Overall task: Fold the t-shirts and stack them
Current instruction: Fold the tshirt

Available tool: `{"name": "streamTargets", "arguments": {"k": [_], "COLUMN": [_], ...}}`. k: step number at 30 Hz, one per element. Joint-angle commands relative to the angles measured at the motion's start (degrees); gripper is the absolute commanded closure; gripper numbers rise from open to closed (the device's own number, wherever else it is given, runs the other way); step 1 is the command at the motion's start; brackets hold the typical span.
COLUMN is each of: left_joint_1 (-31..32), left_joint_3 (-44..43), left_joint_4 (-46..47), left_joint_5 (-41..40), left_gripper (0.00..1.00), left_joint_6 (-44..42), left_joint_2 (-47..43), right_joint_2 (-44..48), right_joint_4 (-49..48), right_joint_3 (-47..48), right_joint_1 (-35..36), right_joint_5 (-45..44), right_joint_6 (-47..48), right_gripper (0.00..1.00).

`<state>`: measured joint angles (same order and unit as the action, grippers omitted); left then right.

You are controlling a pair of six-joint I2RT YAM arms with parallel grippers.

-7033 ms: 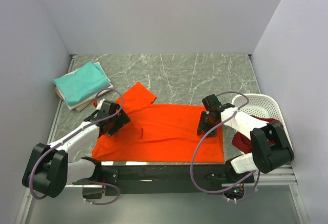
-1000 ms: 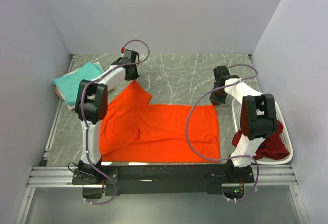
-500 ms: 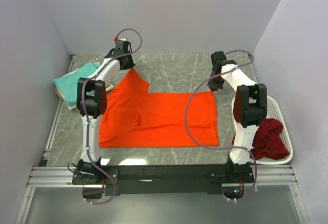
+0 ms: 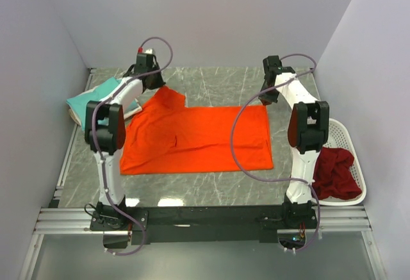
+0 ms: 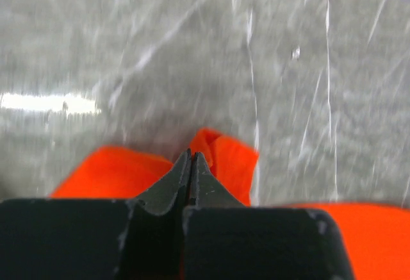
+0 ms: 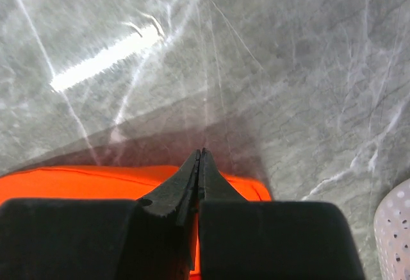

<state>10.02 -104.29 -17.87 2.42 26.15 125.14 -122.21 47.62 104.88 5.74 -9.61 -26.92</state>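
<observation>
Just beside the folded teal t-shirt (image 4: 96,98), the left gripper (image 5: 192,159) was clenched on a sleeve of the orange t-shirt (image 4: 198,140), with cloth bunched at its tips and the rest trailing behind the jaws. The right gripper (image 6: 200,158) was pinched on the far hem corner, the white basket (image 4: 359,164) of dark red t-shirts (image 4: 334,172) off to its side. Within a second both arms had dragged the garment farther up the table (image 4: 221,84), drawing it flat, seemingly ready for a first fold.
</observation>
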Motion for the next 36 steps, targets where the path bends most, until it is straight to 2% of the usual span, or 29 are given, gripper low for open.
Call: {"name": "streamTargets", "arguments": {"k": [1, 9, 18, 25, 36], "left_joint_1": [0.3, 2.1, 5.7, 6.2, 6.2], "left_joint_3": [10.5, 32.4, 48.8, 57.8, 62.5], "left_joint_4": [4.6, 6.5, 3.5, -0.9, -6.8], "left_joint_5": [1.6, 1.2, -3.8, -9.3, -11.6], "left_gripper": [1.0, 1.0, 1.0, 1.0, 1.0], "left_joint_6": [-0.8, -0.1, 3.6, 10.1, 17.6], "left_joint_2": [-12.9, -30.1, -44.2, -55.1, -68.0], "right_joint_2": [6.3, 14.6, 21.3, 24.9, 26.4], "right_joint_4": [-0.8, -5.1, -7.9, -9.5, -10.7], "right_joint_3": [-4.4, -16.9, -26.8, -32.4, -35.7], "right_joint_1": [-0.5, -0.3, -0.2, -0.2, 0.1], "right_joint_5": [-0.4, 0.5, 0.9, 0.9, 0.9], "right_joint_6": [0.6, 0.4, -0.2, -0.2, -0.1], "right_gripper": [1.0, 1.0, 1.0, 1.0, 1.0]}}
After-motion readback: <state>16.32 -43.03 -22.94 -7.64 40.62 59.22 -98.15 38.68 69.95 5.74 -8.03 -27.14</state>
